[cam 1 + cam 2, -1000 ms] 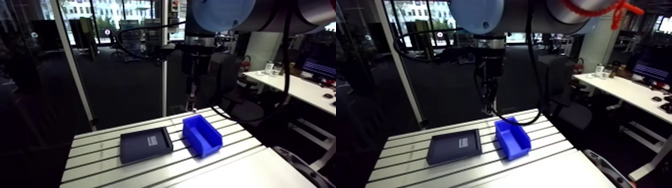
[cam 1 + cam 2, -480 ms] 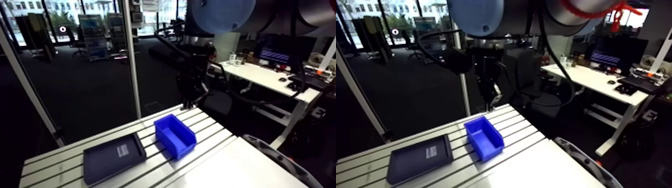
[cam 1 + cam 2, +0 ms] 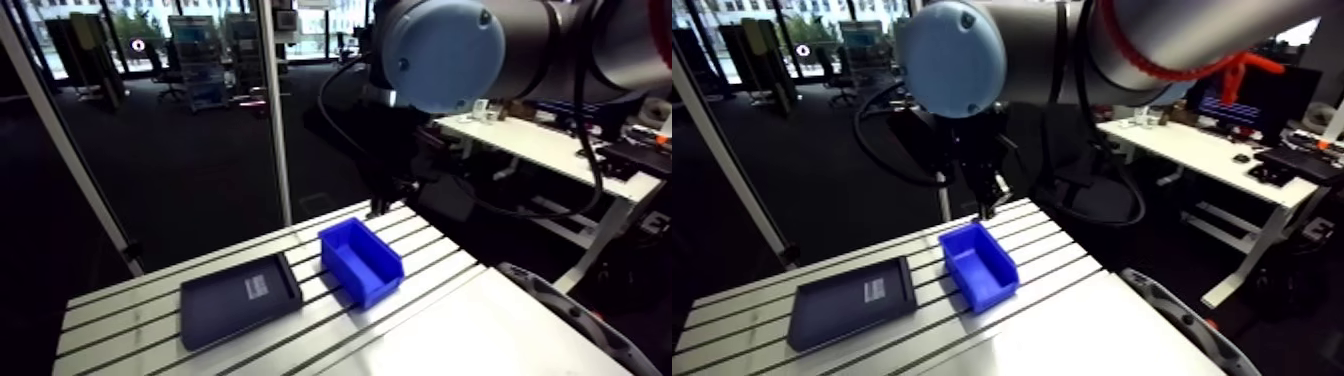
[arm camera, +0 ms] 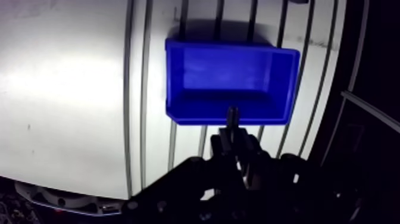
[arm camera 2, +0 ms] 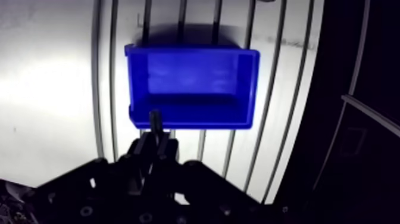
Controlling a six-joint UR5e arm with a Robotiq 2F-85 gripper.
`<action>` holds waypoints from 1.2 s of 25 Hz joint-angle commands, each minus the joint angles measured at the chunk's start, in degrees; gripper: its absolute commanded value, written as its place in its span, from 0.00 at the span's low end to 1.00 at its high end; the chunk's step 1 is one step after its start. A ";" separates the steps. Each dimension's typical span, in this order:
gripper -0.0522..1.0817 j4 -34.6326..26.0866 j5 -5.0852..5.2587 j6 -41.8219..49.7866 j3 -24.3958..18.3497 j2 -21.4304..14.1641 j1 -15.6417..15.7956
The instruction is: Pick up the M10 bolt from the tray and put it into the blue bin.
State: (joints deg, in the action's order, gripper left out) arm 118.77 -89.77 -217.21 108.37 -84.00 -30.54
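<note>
We are holding M10 bolt [image 4: 233, 115] clamped between gripper [image 4: 233, 133] jaws, above near wall of blue bin [image 4: 226, 71]; pickup looks done, release left.

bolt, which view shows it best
The wrist view: the bolt pokes out between the fingers of the gripper, dark against the blue bin. In the arm view the gripper is small and dark beyond the bin, and the bolt cannot be made out.

Slotted aluminium table [image 3: 120, 310], smooth white panel [image 3: 470, 335] along one side.
</note>
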 commanded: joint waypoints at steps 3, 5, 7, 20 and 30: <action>0.97 1.07 -1.42 2.51 -0.57 4.77 3.02; 0.97 1.16 -2.30 3.03 -0.83 5.91 3.46; 0.97 1.16 -2.56 3.74 -1.53 7.41 3.90; 0.97 4.94 -6.43 5.41 -2.94 13.91 5.31; 0.97 4.94 -6.43 6.99 -3.47 16.81 5.31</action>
State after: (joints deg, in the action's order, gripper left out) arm 123.70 -96.18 -210.97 105.00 -68.31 -25.24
